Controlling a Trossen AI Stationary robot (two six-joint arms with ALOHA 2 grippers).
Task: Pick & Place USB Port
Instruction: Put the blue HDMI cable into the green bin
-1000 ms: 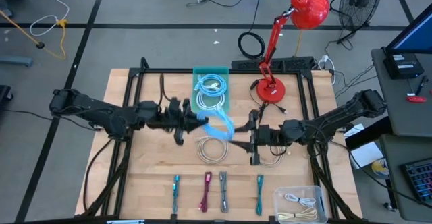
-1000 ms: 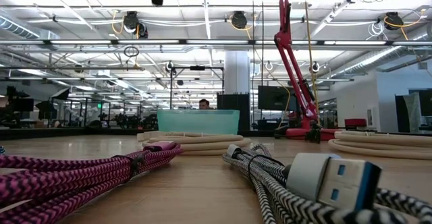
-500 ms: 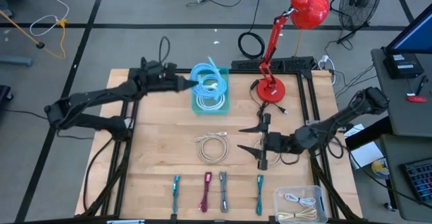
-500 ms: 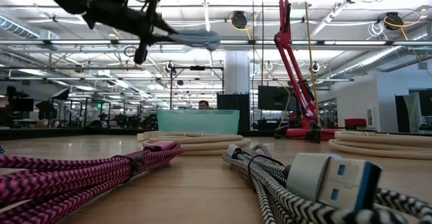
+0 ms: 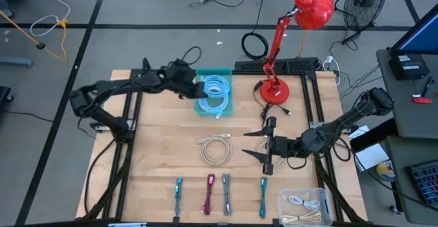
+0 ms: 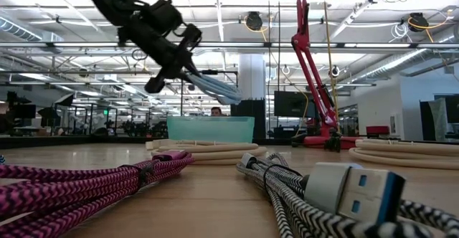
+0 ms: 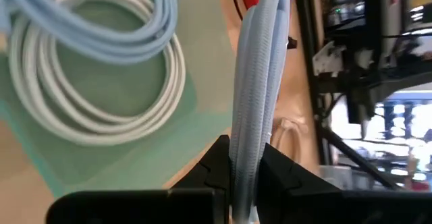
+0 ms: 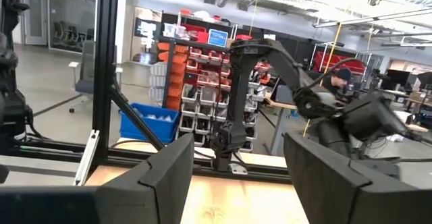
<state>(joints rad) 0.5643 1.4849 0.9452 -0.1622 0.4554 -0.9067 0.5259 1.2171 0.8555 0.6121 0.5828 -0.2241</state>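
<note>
Blue cable [image 7: 260, 82] clamped in left gripper [image 7: 244, 166] above bin [image 5: 228, 104].

The light blue USB cable [image 5: 217, 85] is hanging as a bundled coil over the teal bin [image 5: 226, 108] at the far side of the table, its strands running together in a tight vertical bundle [image 7: 260, 82] where it is being pinched. In the low view it is slanting downward above the bin [image 6: 210, 129]. A white coiled cable [image 7: 101, 109] is lying flat inside the bin beneath it.
</note>
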